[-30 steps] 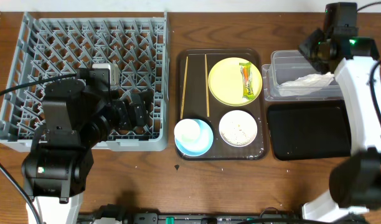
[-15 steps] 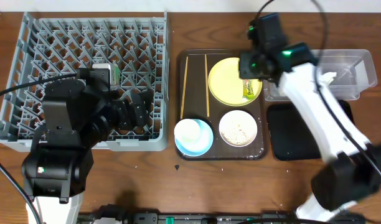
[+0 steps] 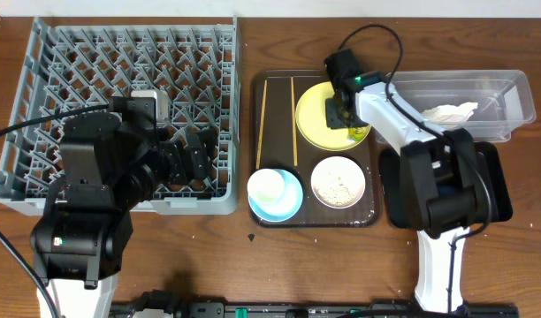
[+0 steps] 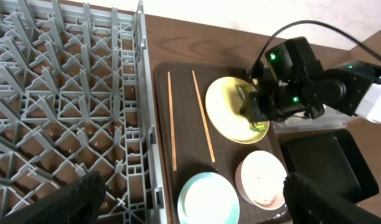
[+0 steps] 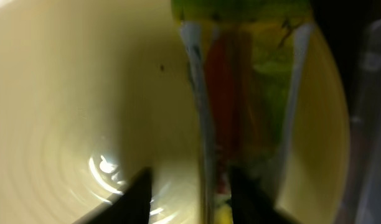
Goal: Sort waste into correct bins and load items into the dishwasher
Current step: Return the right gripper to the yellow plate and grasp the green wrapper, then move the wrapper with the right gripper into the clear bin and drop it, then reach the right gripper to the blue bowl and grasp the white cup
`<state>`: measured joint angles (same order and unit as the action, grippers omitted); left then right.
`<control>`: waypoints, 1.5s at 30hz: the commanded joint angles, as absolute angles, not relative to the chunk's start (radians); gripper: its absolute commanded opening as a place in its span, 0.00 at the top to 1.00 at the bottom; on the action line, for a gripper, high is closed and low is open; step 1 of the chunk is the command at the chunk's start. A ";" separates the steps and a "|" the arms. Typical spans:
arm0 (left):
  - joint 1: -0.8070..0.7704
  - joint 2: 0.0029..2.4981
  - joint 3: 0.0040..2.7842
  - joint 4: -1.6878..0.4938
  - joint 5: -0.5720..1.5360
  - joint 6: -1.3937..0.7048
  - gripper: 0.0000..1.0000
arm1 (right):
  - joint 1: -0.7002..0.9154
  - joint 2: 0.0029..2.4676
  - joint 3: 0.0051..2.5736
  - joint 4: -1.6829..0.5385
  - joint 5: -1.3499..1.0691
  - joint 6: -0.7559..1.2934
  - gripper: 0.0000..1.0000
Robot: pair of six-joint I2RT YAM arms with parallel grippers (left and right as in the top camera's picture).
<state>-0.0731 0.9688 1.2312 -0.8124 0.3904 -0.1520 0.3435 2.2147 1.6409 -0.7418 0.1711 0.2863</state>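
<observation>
Our right pincer (image 5: 190, 186) hangs part open and empty just above the sachet wrapper (image 5: 240, 93). In the wrist view, one tip sits over the wrapper and the other over bare plate. The wrapper lies on the right side of the yellow plate (image 3: 315, 119), far right in the brown serving tray (image 3: 277, 115). We judge the grasp needs no shifting, just closing low on the thin wrapper. The clear tub (image 3: 491, 88) lies just right. Our left pincer (image 3: 197, 156) hangs wide open, empty, over the rack (image 3: 76, 53).
</observation>
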 commanded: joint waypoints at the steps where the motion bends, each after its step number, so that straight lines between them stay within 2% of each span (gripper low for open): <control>1: -0.070 0.966 1.253 -0.815 0.400 -0.139 0.07 | 0.339 2.233 1.634 -0.754 0.198 0.286 0.93; 2: -0.070 0.966 1.253 -0.815 0.400 -0.139 0.07 | 0.339 2.225 1.637 -0.758 0.181 0.285 0.99; 8: -0.070 0.966 1.253 -0.815 0.400 -0.139 0.07 | 0.329 2.098 1.650 -0.804 0.007 0.286 0.99; 12: -0.070 0.966 1.253 -0.815 0.400 -0.139 0.07 | 0.295 1.949 1.650 -0.821 -0.033 0.358 0.99; 18: -0.070 0.966 1.253 -0.815 0.400 -0.139 0.07 | 0.170 1.818 1.649 -0.842 0.102 0.642 0.99; 25: -0.070 0.966 1.253 -0.815 0.400 -0.139 0.07 | -0.001 1.878 1.617 -0.868 0.096 0.876 0.99; 26: -0.070 0.966 1.253 -0.815 0.400 -0.139 0.07 | -0.009 1.897 1.612 -0.868 0.086 0.879 0.97; 27: -0.070 0.966 1.253 -0.815 0.400 -0.139 0.07 | -0.016 1.914 1.610 -0.868 0.070 0.878 0.89; 28: -0.070 0.966 1.253 -0.815 0.400 -0.139 0.07 | -0.020 1.933 1.610 -0.868 0.063 0.876 0.76; 29: -0.070 0.966 1.253 -0.815 0.400 -0.139 0.07 | -0.025 1.942 1.610 -0.867 0.055 0.861 0.69; 35: -0.070 0.966 1.253 -0.815 0.400 -0.139 0.07 | -0.028 1.878 1.612 -0.868 -0.031 0.666 0.59; 40: -0.070 0.966 1.253 -0.815 0.400 -0.139 0.07 | 0.062 1.745 1.612 -0.865 -0.238 0.325 0.58; 41: -0.070 0.966 1.253 -0.815 0.400 -0.139 0.07 | 0.096 1.721 1.612 -0.876 -0.290 0.236 0.56; 42: -0.070 0.966 1.253 -0.815 0.400 -0.139 0.07 | 0.134 1.703 1.612 -0.894 -0.323 0.174 0.49; 45: -0.070 0.966 1.253 -0.815 0.400 -0.139 0.07 | 0.255 1.681 1.612 -0.960 -0.328 0.121 0.39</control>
